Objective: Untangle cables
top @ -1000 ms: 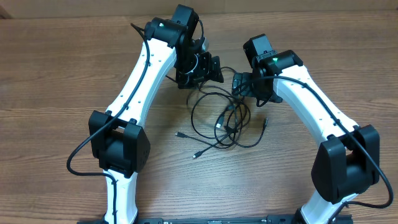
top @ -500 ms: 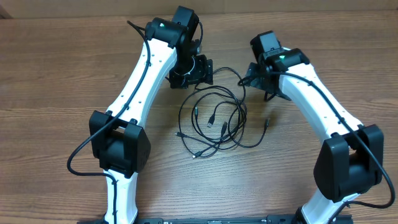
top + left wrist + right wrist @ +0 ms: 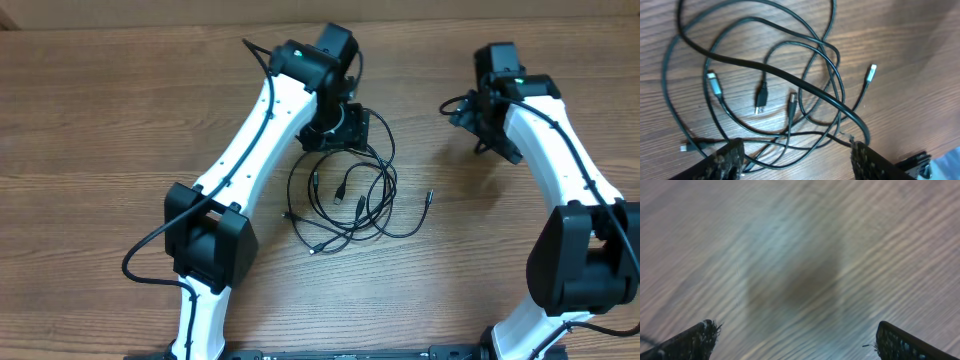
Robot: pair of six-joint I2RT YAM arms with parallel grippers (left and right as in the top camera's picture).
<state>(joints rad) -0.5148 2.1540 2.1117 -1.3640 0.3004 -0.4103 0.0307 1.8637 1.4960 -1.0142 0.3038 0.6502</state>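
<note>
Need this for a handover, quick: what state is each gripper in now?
Left gripper: open, fingers apart over the cables, gripping nothing.
Right gripper: open, holding nothing, above the table.

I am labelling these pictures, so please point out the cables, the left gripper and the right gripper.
cables [image 3: 760,99], left wrist view, on a black plug end.
left gripper [image 3: 795,147], left wrist view, midway between its fingertips.
right gripper [image 3: 795,327], right wrist view, midway between its fingertips.
</note>
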